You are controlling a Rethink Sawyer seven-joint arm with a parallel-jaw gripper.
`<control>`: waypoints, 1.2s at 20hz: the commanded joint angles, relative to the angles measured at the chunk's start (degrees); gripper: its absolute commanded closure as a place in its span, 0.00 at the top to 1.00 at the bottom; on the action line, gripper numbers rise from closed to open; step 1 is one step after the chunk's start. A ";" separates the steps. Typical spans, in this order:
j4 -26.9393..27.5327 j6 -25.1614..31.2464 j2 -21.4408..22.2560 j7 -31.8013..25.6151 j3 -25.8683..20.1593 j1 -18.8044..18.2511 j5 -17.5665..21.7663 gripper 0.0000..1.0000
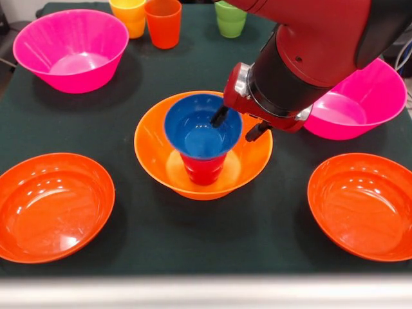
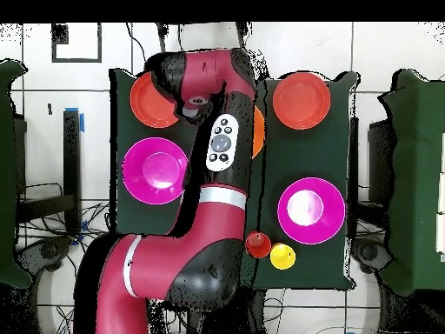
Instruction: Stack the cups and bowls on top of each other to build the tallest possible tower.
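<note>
Nearest us in the front view, we see two wide shallow red-orange bowls resting mouth up on the dark table point(image 1: 283, 238), one at the lower left point(image 1: 55, 205) and one at the lower right point(image 1: 364, 205), well apart. Between them, at mid-frame, stands the tower: the large orange bowl point(image 1: 248, 161) sits mouth up as the base, a red cup point(image 1: 203, 170) stands inside it with its long axis vertical, though we cannot tell which end is up, and the small blue bowl point(image 1: 199, 129) rests on the cup, opening upward. The gripper point(image 1: 239, 124) hangs at the blue bowl's right rim, its two dark fingers point(image 1: 219, 116) spread apart, one dipping inside the bowl and the other outside it; we cannot tell whether they press on the rim. Farther back, a large pink bowl point(image 1: 72, 48) sits at the upper left and another point(image 1: 360, 100) at the right, partly behind the arm. Along the top edge stand the yellow cup point(image 1: 129, 15), the orange cup point(image 1: 163, 22) and the green cup point(image 1: 230, 19), all upright with their mouths up.
</note>
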State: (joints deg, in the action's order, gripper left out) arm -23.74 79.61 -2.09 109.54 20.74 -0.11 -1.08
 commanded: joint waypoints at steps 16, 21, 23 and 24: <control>4.47 4.87 -3.35 -7.57 -5.57 -2.58 -0.86 1.00; 4.28 2.41 -4.23 -7.48 -6.21 -2.88 -0.79 1.00; 3.41 1.91 -3.84 -7.26 -6.25 -2.79 -0.70 1.00; -0.12 0.11 -2.23 -7.26 -6.66 -2.50 -0.44 1.00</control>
State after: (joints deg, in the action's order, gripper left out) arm -19.04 80.89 -2.02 109.54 20.71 -1.85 -1.06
